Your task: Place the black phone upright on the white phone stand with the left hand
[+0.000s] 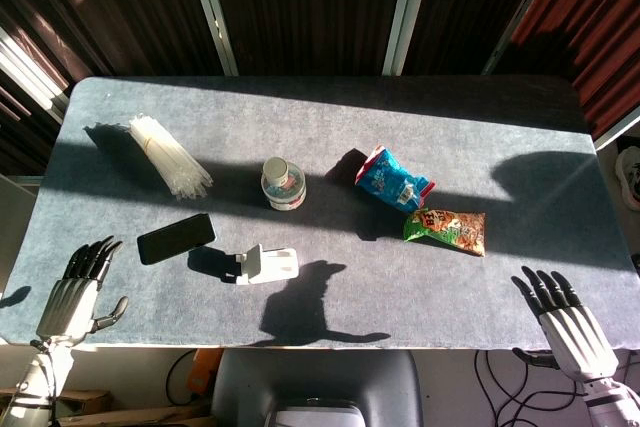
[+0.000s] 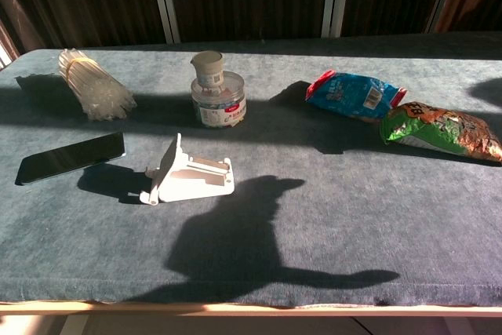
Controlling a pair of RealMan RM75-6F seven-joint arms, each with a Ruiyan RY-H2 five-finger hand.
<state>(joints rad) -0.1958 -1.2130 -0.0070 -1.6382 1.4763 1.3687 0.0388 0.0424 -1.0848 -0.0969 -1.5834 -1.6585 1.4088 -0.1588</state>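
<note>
The task looks unstarted: the black phone (image 1: 176, 238) lies flat on the tabletop (image 1: 480, 147), just left of the white phone stand (image 1: 268, 265). The left hand (image 1: 80, 293) hovers open and empty at the near-left edge, and should next reach in and grip the phone.

Head view looks steeply down from above, chest view low and closer; both share the table (image 1: 420, 277)

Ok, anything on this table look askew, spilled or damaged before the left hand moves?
Nothing stands out. The black phone lies flat beside the white phone stand, which sits upright and empty. The jar, straw bundle and two snack bags look intact, with nothing spilled. Both hands are open at the table's near edge.
</note>
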